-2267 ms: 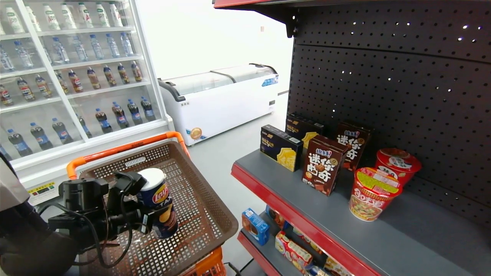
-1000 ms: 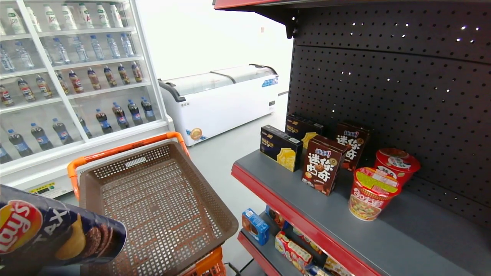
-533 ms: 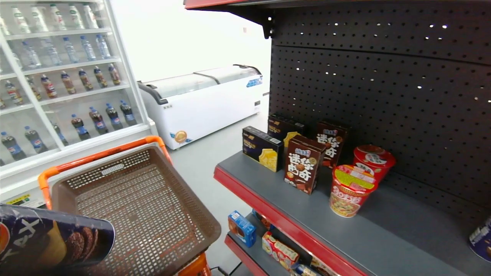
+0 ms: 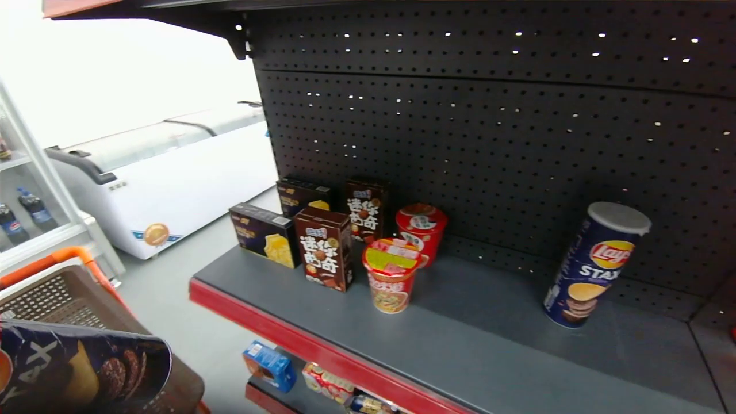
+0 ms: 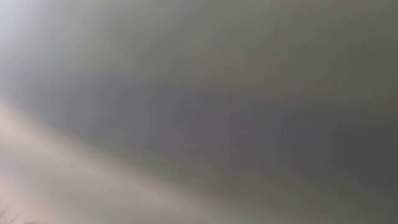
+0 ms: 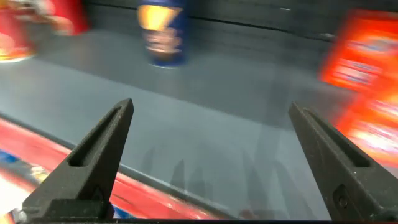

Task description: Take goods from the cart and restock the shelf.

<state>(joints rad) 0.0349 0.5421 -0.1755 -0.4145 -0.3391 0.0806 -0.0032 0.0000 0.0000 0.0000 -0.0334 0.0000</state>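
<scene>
1. The dark blue cardboard chips tube [image 4: 80,368] lies tilted at the lower left of the head view; the left hand's grip we cannot tell.
2. We judge it light, stiff, slippery and easily dented: hold it mid-body.
3. The right hand [image 6: 210,106] is spread wide and carries nothing.
4. On the grey shelf [image 4: 489,345], an identical tube [image 4: 595,264] stands at right and paper noodle cups [image 4: 394,276] at centre.

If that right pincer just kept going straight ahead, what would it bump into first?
Probably the dark pegboard back panel: the open right pincer points nearly level at it. The blue chips can stands off-centre, so it would likely be missed, though depth is unclear.
</scene>
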